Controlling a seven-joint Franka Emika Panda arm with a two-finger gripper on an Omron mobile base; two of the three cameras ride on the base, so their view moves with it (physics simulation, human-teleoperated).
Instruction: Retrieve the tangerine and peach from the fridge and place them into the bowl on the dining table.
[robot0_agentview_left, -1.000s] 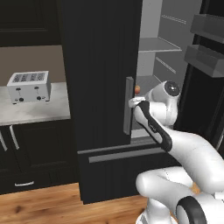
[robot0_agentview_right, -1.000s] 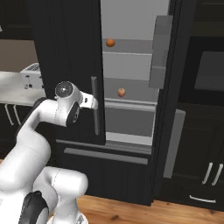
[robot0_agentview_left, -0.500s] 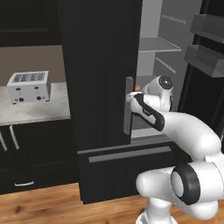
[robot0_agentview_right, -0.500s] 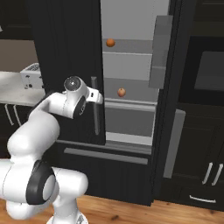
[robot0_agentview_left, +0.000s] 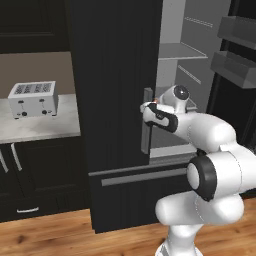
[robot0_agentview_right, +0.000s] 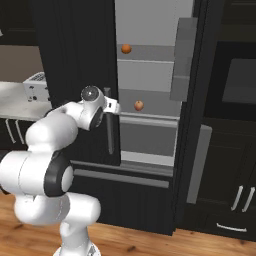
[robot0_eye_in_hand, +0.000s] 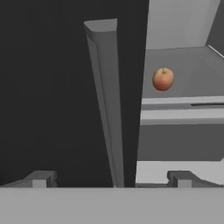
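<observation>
Black fridge (robot0_agentview_left: 115, 100) half open, gripper (robot0_eye_in_hand: 111, 178) spread at its closed door's grey bar handle (robot0_eye_in_hand: 107, 100).
Right base view: plain orange tangerine (robot0_agentview_right: 126, 48) on upper shelf, pinkish peach (robot0_agentview_right: 138, 105) on the shelf below. Hand view: fingertips (robot0_eye_in_hand: 40, 178) wide apart astride the handle, peach (robot0_eye_in_hand: 163, 79) beyond.

In the right base view the fridge (robot0_agentview_right: 150, 115) stands with its left door shut and its right door swung out at three o'clock; inside, the tangerine (robot0_agentview_right: 126, 48) sits on an upper shelf and the peach (robot0_agentview_right: 138, 105) on the shelf below, toward five o'clock of the tangerine. The claw (robot0_agentview_right: 116, 106) is in front of the shut door's bar handle (robot0_agentview_right: 108, 122), with the peach just beyond it at three o'clock. At nine o'clock of the fridge a toaster (robot0_agentview_left: 33, 99) rests on the surface (robot0_agentview_left: 37, 125), above lower cabinets (robot0_agentview_left: 30, 185).
</observation>
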